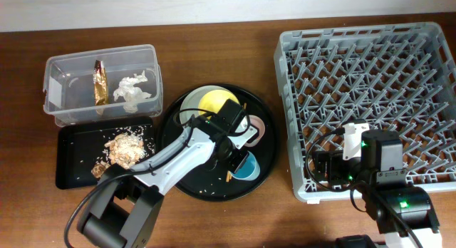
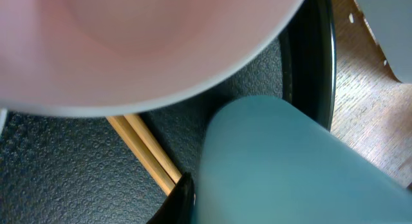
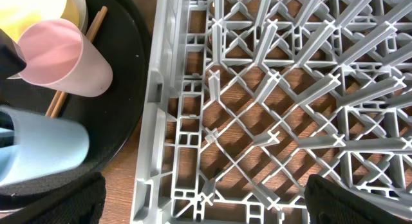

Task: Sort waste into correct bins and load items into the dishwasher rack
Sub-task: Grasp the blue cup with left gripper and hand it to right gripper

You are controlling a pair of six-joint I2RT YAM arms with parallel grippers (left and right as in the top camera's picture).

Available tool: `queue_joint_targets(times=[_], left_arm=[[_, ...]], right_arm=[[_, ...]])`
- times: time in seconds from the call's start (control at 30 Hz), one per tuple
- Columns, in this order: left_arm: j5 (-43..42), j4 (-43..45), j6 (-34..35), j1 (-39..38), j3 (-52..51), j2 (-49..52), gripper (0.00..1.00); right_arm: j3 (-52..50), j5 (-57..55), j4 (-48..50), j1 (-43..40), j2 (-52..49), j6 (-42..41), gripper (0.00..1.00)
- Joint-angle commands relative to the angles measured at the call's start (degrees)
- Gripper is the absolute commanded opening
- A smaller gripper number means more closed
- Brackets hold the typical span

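Overhead: left gripper down at blue cup on round black tray, mid-worktop toward the front edge. Claw state: nearly shut, but cannot tell whether it is closing, since the left wrist view shows only one fingertip beside the cup wall. Right gripper: spread wide over dishwasher rack, at the right edge. Hazards: pink cup and chopsticks lie just beside. A shallow grip could slip, tipping the pink cup or dragging the chopsticks.

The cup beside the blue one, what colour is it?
Pink. The pink cup shows best in the right wrist view, next to the blue cup.
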State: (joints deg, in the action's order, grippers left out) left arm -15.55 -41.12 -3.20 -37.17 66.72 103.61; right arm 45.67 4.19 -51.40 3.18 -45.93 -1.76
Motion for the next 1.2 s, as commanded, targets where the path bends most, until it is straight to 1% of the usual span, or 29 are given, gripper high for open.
queue_joint_targets(times=[0.0, 0.1, 0.13, 0.17, 0.2, 0.23, 0.27, 0.3, 0.33, 0.37, 0.4, 0.43, 0.5, 0.53, 0.6, 0.63, 0.67, 0.73, 0.77, 0.83, 0.9, 0.97, 1.0, 1.07, 1.1, 1.13, 1.17], left_arm=[[0.37, -0.39, 1.07, -0.17, -0.13, -1.05, 0.0], [0.37, -1.86, 1.07, 1.33, 0.68, -9.79, 0.0], [0.33, -1.97, 1.09, 2.95, 0.68, -14.62, 0.0], [0.33, -1.38, 2.58, 5.62, 0.68, -18.1, 0.0], [-0.85, 0.02, 5.79, 8.44, 0.68, -19.28, 0.0], [-10.25, 4.26, 8.5, 13.44, 0.66, -18.99, 0.0], [-18.53, 7.87, 10.95, 16.87, 0.63, -17.84, 0.0], [-28.3, 12.04, 14.8, 19.54, 0.63, -15.43, 0.0], [-40.79, 17.66, 18.23, 21.46, 0.63, -10.43, 0.0], [-49.46, 21.62, 20.96, 21.64, 0.63, -6.95, 0.0], [-56.06, 25.55, 22.23, 21.14, 0.63, -4.04, 0.0], [-59.49, 27.23, 23.15, 20.52, 0.63, -2.03, 0.0], [-60.39, 27.21, 23.15, 19.26, 0.63, -1.29, 0.0], [-60.78, 27.17, 23.15, 18.05, 0.63, -1.29, 0.0], [-60.76, 27.19, 23.15, 16.0, 0.63, -1.29, 0.0], [-60.57, 27.21, 23.15, 15.02, 0.63, -1.29, 0.0], [-59.39, 27.23, 23.15, 14.38, 0.63, -1.29, 0.0], [-58.99, 27.43, 23.15, 14.4, 0.63, -1.29, 0.0], [-58.88, 27.43, 23.15, 14.4, 0.63, -1.29, 0.0], [-58.6, 28.55, 23.47, 14.45, 0.63, -1.29, 0.0], [-58.55, 28.74, 23.56, 14.45, 0.63, -1.29, 0.0], [-58.31, 28.72, 23.56, 14.45, 0.63, -1.29, 0.0], [-56.96, 28.72, 23.54, 14.45, 0.63, -1.29, 0.0], [-55.08, 29.05, 23.54, 14.45, 0.63, -1.29, 0.02], [-55.08, 29.38, 23.54, 14.45, 0.63, -1.29, 0.02], [-55.12, 30.16, 23.52, 14.45, 0.63, -1.29, 0.17], [-54.95, 31.08, 23.52, 14.53, 0.63, -1.29, 0.22]], right_arm=[[1.18, 0.33, 0.09, -0.26, 0.17, -0.63, 0.99], [1.18, -0.33, 0.17, -0.26, 0.17, -0.63, 0.98], [1.18, -0.33, 0.63, -0.26, 0.17, -0.63, 0.99], [1.18, -0.26, 2.4, -0.26, 0.17, -0.7, 0.99], [1.18, -0.15, 4.15, -0.26, 0.17, -3.56, 0.98], [1.18, 3.98, 6.45, -0.26, -0.35, -7.45, 0.99], [1.18, 13.68, 8.61, -0.26, -1.84, -7.56, 0.98], [1.18, 23.1, 9.7, -0.26, -4.57, -7.54, 0.98], [1.18, 33.11, 10.49, -0.26, -10.08, -7.5, 0.99], [1.18, 39.82, 11.87, -0.26, -14.19, -5.44, 0.98], [1.18, 46.69, 14.67, -0.26, -18.6, -4.02, 0.98], [1.18, 53.29, 19.43, -0.26, -23.32, -4.02, 0.98], [1.18, 68.35, 33.48, -0.26, -31.19, -4.37, 0.98], [1.18, 70.75, 37.88, -0.26, -33.03, -4.74, 0.98], [1.18, 73.7, 41.9, -0.26, -33.62, -4.81, 0.99], [1.18, 73.85, 43.58, -0.26, -33.62, -7.32, 0.99], [1.18, 75.43, 44.15, -0.24, -33.62, -7.98, 0.97], [1.18, 76.43, 44.15, -0.2, -33.62, -8.0, 0.86], [1.18, 76.46, 44.15, -0.2, -33.62, -8.0, 0.85], [1.18, 76.43, 44.13, -0.2, -33.62, -7.98, 0.8], [1.18, 76.39, 44.15, -0.2, -33.62, -7.98, 0.72], [1.18, 76.22, 44.15, -0.2, -33.62, -7.96, 0.68], [1.18, 76.19, 44.15, -0.22, -33.62, -7.96, 0.64], [1.18, 76.22, 44.15, -0.2, -33.62, -7.96, 0.59], [1.18, 76.17, 44.15, -0.22, -33.62, -7.96, 0.59], [1.18, 76.15, 44.17, -0.22, -33.62, -7.96, 0.56], [1.18, 75.49, 44.15, -0.22, -33.62, -7.96, 0.53]])
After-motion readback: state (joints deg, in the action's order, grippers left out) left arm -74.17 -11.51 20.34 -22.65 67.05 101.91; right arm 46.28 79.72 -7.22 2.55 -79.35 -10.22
